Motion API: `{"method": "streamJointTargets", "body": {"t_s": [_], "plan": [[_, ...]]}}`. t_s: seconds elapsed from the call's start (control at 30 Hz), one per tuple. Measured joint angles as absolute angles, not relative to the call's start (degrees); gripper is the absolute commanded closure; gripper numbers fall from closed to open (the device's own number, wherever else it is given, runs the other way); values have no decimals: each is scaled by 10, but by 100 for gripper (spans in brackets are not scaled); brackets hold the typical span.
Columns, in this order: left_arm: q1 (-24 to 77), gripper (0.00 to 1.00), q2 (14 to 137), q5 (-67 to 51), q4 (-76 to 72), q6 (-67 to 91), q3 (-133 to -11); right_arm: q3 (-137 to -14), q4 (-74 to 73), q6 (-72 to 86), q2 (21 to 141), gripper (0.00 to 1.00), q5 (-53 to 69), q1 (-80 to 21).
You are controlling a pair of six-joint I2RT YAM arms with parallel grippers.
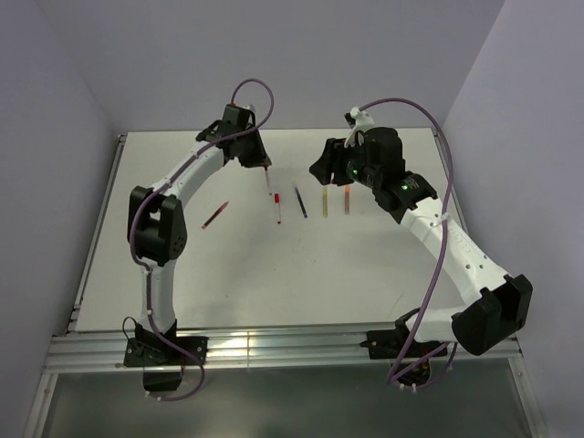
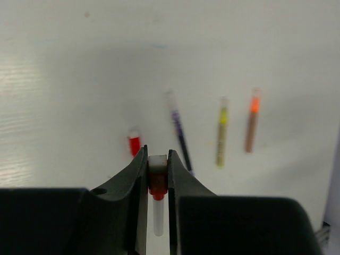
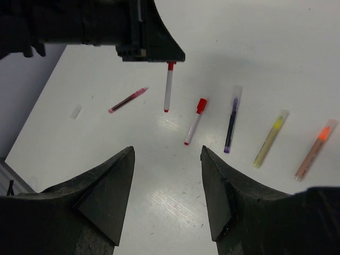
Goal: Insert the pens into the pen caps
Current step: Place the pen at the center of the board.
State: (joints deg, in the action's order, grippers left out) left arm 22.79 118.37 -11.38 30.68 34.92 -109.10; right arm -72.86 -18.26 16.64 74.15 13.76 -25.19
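Pinched upright in the left claw - a white pen with a red end, tip down, above the white surface. Spread wide and gripping nothing: the right claw. Flat on the surface, 5 more - thin dark red pen, white pen with a red cap, dark purple pen, yellow pen, orange pen. Apart beyond the dark red one, 1 small clear cap.

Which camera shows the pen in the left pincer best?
Right wrist: nearly the whole pen hangs in view below the left pincer. Left wrist shows only a short stretch between the fingers; top external shows it tiny.
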Motion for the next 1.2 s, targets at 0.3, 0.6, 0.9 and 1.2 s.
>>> {"method": "streamJointTargets", "body": {"t_s": [0.3,0.6,0.9,1.2], "plan": [[228,100,1266,-30,376,336,-1090,-729,-187,167,742,39,108,-251],[234,94,1289,6,376,332,-1080,-729,-187,168,742,39,106,-251],[248,85,1319,35,378,330,-1080,-729,-189,168,742,39,106,-251],[256,62,1317,50,365,330,-1069,-729,-190,168,743,39,107,-251]]}}
